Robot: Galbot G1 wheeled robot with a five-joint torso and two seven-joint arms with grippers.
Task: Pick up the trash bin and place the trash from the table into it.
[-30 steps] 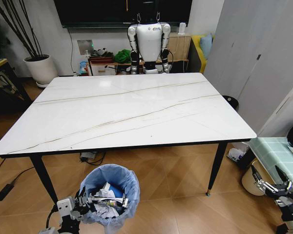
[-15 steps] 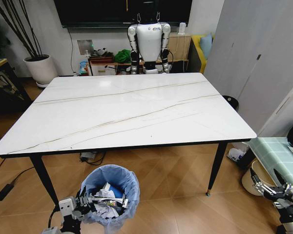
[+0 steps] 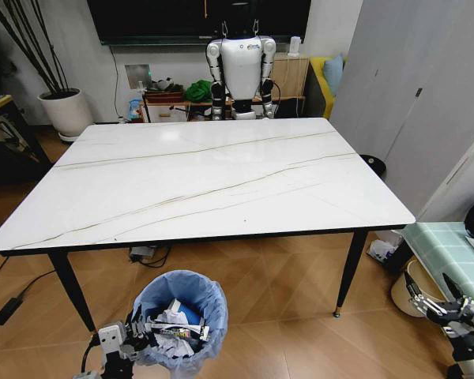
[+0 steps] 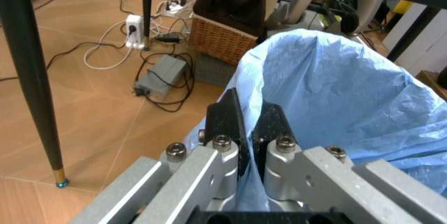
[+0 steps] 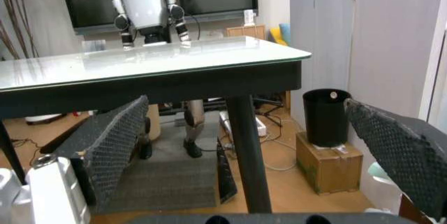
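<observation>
The trash bin [image 3: 179, 316], lined with a crinkly light-blue bag [image 4: 335, 93], stands low in front of the table's near edge, by its left front leg. My left gripper [image 3: 133, 338] is shut on the bin's rim, and its dark fingers [image 4: 225, 124] pinch the bag edge. Trash lies inside the bin, with crumpled white paper [image 3: 172, 324] on top. The white marble table [image 3: 221, 181] stretches ahead. My right gripper [image 3: 449, 304] hangs low at the far right, open, its pads [image 5: 115, 145] spread wide with nothing between them.
A white humanoid robot [image 3: 241, 67] stands behind the table, a white plant pot [image 3: 65, 112] at the back left. Under the table are a wicker basket [image 4: 227, 35], a power strip with cables [image 4: 136, 25] and a black bin on a box [image 5: 326, 115]. A teal-checked surface [image 3: 446, 253] is at right.
The bin and my left gripper have sunk slightly lower in the head view. My right gripper dropped a little a second ago and has since held still.
</observation>
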